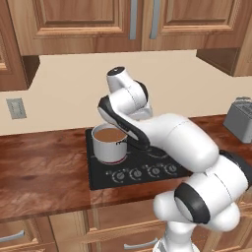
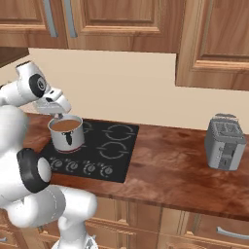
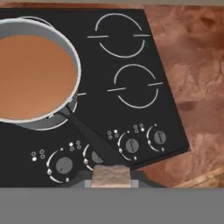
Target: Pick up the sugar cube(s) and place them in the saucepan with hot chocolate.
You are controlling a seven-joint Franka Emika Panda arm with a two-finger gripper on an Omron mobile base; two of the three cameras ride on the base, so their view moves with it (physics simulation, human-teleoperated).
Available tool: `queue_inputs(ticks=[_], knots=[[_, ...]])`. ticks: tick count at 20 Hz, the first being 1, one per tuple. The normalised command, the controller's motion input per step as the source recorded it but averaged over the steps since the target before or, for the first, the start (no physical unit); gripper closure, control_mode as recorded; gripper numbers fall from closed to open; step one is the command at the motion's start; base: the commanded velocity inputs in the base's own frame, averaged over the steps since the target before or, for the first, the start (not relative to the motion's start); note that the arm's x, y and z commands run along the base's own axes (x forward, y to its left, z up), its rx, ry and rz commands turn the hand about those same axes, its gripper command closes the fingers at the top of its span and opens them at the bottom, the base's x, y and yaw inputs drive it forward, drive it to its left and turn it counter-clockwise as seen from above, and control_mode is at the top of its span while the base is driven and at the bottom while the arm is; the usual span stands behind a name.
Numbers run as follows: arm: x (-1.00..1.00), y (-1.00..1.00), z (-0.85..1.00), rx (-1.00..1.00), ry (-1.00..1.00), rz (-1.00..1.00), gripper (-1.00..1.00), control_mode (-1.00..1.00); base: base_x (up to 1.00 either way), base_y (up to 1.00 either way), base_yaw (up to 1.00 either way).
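The silver saucepan (image 1: pixel 108 152) (image 2: pixel 67 141) stands on the front left burner with brown liquid up to near its rim (image 3: pixel 77 65). Its dark handle (image 3: pixel 87 135) points toward the knobs. My gripper (image 3: pixel 112 182) is shut on the small off-white sugar cube (image 3: pixel 112 174), which is pinched between the two dark fingertips (image 3: pixel 141 176). In the base views the gripper (image 2: pixel 59 115) (image 1: pixel 120 142) hangs just beside the pot's rim, a little above it, not over the middle of the liquid.
The black cooktop (image 1: pixel 147 170) (image 2: pixel 114 146) has a row of knobs (image 3: pixel 131 145) along its front edge. A grey toaster (image 1: pixel 239 118) (image 2: pixel 223 141) sits far right on the wooden counter (image 2: pixel 165 165). Wall cabinets hang overhead.
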Motion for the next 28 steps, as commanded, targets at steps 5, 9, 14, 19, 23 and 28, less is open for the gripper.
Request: queue_inputs(ticks=[5,9,14,19,23,28], knots=[[0.45,0.00,-0.16,0.18,0.07,0.15,1.00,-1.00,0.00,0.00,0.00],[0.44,0.03,-0.35,0.08,0.04,0.16,1.00,-1.00,0.00,0.00,0.00],[0.41,0.06,-0.21,0.02,0.11,0.19,1.00,-1.00,0.00,0.00,0.00],[0.16,0.37,-0.11,0.00,0.07,0.14,1.00,-1.00,0.00,0.00,0.00],[0.26,0.41,-0.25,0.00,0.05,0.12,1.00,-1.00,0.00,0.00,0.00],[0.48,0.10,-0.36,0.00,0.07,0.07,1.00,-1.00,0.00,0.00,0.00]])
